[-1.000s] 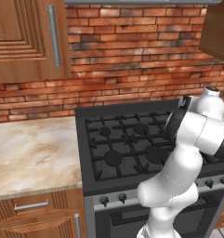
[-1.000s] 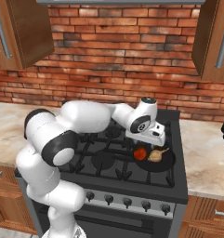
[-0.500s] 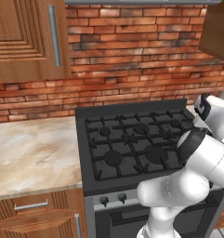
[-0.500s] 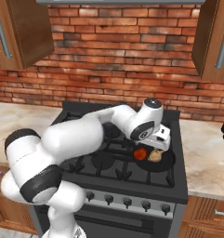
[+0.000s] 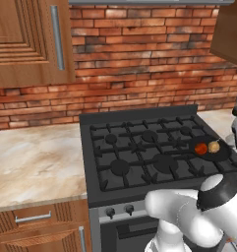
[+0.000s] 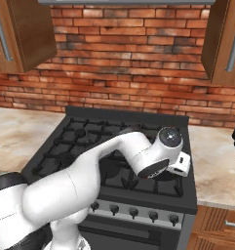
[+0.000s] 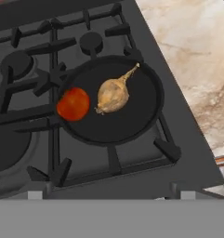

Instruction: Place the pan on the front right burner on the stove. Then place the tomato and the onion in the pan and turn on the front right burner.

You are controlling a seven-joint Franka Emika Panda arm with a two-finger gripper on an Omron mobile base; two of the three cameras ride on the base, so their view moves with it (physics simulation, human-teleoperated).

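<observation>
Pan (image 7: 132,118) on stove (image 7: 34,56), onion (image 7: 113,94) stalk clear from hand, tomato (image 7: 73,104) beside

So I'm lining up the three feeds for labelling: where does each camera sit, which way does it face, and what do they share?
Left base view: behind the arm to its left, looking forward and down at the wide black gas stove; white arm at lower right.
Right base view: behind to its right, same stove; the arm sweeps up from lower left.
Hand view: on the hand, looking down at the small round black frying pan.
Shared by left base and hand views: the pan holding the glossy red tomato and the tan-yellow onion.
</observation>
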